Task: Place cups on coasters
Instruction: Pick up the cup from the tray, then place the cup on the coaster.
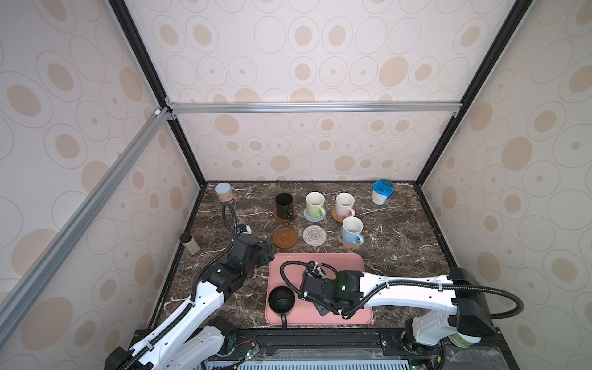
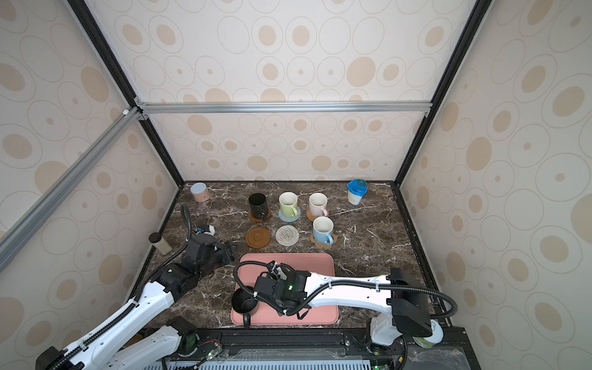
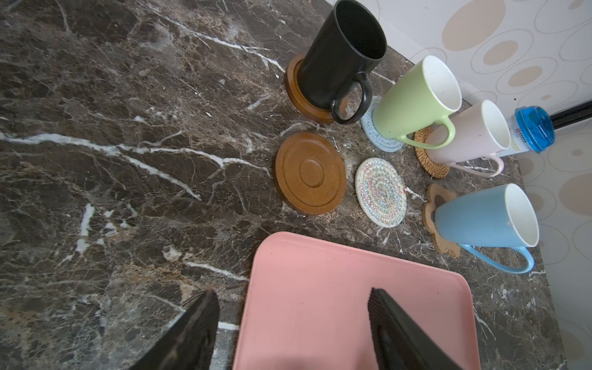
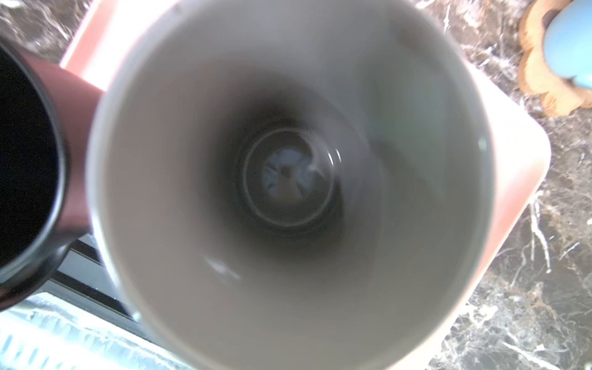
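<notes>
Four cups stand on coasters at the back: a black cup (image 1: 284, 205) on a brown disc, a green cup (image 1: 315, 205) on blue-grey crochet, a pink cup (image 1: 344, 205) on rattan, and a blue cup (image 1: 351, 230) on the paw shape. A second brown disc (image 1: 285, 237) and a whitish woven coaster (image 1: 314, 235) lie bare. On the pink tray (image 1: 352, 266) stands another black cup (image 1: 281, 299). Beside it, the grey cup (image 4: 288, 288) fills the right wrist view. My right gripper (image 1: 315, 272) is down on it with its jaws hidden. My left gripper (image 3: 293, 298) hovers open over the tray's left edge.
A pinkish can (image 1: 223, 191) stands in the back left corner and a white tub with a blue lid (image 1: 381, 192) at the back right. A small dark-lidded jar (image 1: 189, 243) sits against the left wall. Framed walls close in three sides of the marble table.
</notes>
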Controlling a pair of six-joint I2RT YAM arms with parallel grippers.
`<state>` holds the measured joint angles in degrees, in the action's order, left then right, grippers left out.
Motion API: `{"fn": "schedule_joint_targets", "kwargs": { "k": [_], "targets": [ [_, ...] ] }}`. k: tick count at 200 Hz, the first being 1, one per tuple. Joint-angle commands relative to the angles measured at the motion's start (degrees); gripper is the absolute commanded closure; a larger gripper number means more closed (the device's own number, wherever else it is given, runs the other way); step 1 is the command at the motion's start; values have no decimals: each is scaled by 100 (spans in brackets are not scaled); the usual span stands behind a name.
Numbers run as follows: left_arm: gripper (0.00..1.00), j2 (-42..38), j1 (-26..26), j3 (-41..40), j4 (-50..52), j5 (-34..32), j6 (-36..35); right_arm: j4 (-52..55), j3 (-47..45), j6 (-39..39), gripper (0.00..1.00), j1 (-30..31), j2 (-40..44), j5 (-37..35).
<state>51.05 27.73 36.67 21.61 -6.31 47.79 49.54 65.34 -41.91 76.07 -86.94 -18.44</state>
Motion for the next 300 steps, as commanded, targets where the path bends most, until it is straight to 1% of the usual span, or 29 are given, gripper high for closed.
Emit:
{"fn": "schedule_joint_targets", "kwargs": {
  "k": [1,41,62,122,162,199,253,300],
  "targets": [
    [25,-94,-48,148,120,-147,63,-296,-60,242,91,-138,294,-372],
    [25,-104,-48,182,150,-169,62,-546,-68,610,91,-484,456,-393],
    [25,-95,-48,183,150,-179,52,-646,19,946,91,-736,485,-357],
    [25,-104,-44,160,159,-238,59,-998,364,1994,91,-1788,324,179],
    [25,-140,-57,148,163,-323,115,-1207,860,2608,91,-2500,-142,675],
    [25,-173,-66,135,160,-371,151,-1310,1446,3034,91,-2946,-714,1009],
    [25,-199,-74,100,170,-367,170,-1314,2206,3413,92,-3308,-1499,1274],
    [25,-264,-87,69,194,-363,180,-1382,2436,3506,92,-3590,-1808,1338]
  ]
}}
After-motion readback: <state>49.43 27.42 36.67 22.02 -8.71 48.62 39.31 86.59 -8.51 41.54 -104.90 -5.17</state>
